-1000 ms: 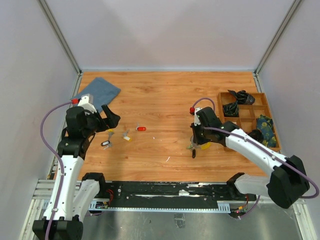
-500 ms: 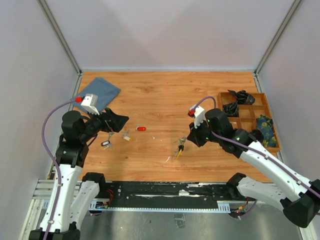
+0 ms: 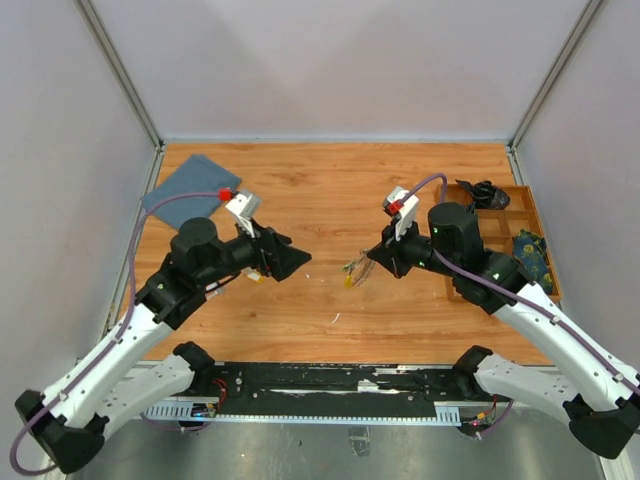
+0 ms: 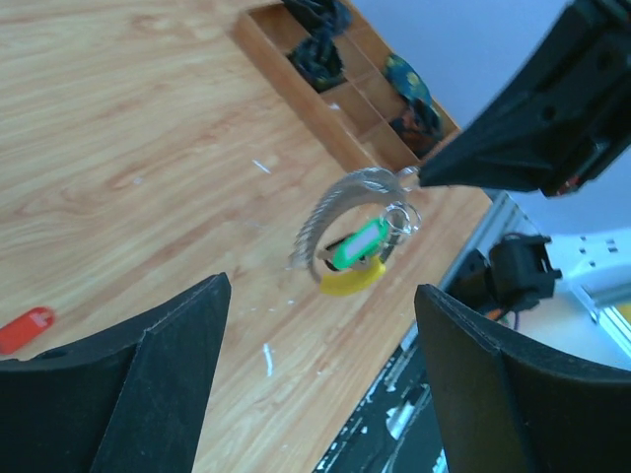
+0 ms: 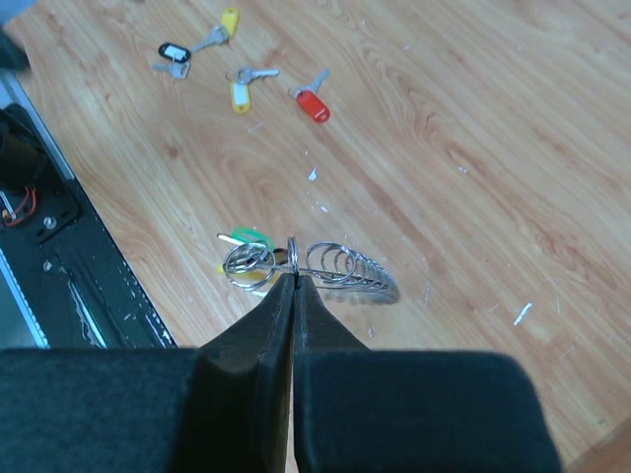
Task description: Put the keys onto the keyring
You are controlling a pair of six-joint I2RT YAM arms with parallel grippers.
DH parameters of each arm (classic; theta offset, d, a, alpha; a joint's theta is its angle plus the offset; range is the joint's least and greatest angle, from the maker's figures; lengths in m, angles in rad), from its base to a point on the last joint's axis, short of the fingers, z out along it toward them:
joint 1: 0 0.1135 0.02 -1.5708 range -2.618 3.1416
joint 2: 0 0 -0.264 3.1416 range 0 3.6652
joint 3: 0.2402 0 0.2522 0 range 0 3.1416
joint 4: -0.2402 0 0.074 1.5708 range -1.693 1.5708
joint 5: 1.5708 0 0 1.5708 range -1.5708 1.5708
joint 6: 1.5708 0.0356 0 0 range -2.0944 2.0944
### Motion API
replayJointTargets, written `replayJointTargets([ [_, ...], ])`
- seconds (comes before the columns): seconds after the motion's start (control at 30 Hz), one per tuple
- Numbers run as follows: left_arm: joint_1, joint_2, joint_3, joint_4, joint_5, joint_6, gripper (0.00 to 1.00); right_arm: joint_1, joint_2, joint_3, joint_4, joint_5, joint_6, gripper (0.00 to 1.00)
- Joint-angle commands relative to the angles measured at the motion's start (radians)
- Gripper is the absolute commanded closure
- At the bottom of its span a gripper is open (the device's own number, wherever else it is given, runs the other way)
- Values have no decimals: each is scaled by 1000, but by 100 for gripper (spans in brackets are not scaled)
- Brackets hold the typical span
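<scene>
My right gripper [image 3: 372, 258] is shut on the keyring [image 3: 354, 268] and holds it above the table. In the right wrist view its closed tips [image 5: 294, 278] pinch the wire ring [image 5: 330, 264], with its row of small silver rings and green and yellow tags. My left gripper [image 3: 292, 263] is open and empty, pointing at the ring from the left. In the left wrist view the ring [image 4: 345, 202] hangs just beyond the open fingers [image 4: 321, 288]. Loose keys lie on the wood: red [image 5: 314, 106], yellow [image 5: 239, 95], black [image 5: 174, 50]. My left arm hides most of them from above.
A wooden compartment tray [image 3: 522, 192] with crumpled black bags stands at the right edge. A blue cloth [image 3: 183, 187] lies at the back left. The black rail [image 3: 330, 380] runs along the near table edge.
My left arm has swung right to the table's middle, over the loose keys. My right gripper has lifted the keyring and carried it left and away from the near edge.
</scene>
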Motion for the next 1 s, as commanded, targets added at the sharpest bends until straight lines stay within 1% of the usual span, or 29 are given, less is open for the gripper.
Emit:
replayJointTargets([
  [0.0, -161, 70, 45, 102, -143, 5, 20, 16, 12, 86, -26, 51, 15, 100],
  [0.2, -254, 134, 62, 182, -181, 17, 21, 22, 4, 89, -34, 76, 20, 100],
  [0.3, -301, 170, 97, 193, -204, 45, 26, 25, 0, 103, -49, 86, 25, 100],
  [0.4, -356, 207, 127, 194, -249, 71, 27, 28, -3, 121, -67, 114, 38, 100],
  [0.43, -379, 220, 136, 194, -269, 80, 26, 29, -3, 128, -73, 122, 47, 100],
  [0.53, -454, 267, 180, 183, -358, 113, 20, 30, -3, 144, -89, 151, 71, 100],
  [0.67, -554, 331, 223, 155, -525, 151, 9, 31, -9, 152, -100, 184, 108, 100],
  [0.73, -591, 354, 224, 153, -598, 159, 6, 30, -14, 156, -100, 185, 119, 100],
  [0.97, -659, 423, 225, 173, -724, 199, 5, 30, -34, 160, -98, 185, 151, 100],
])
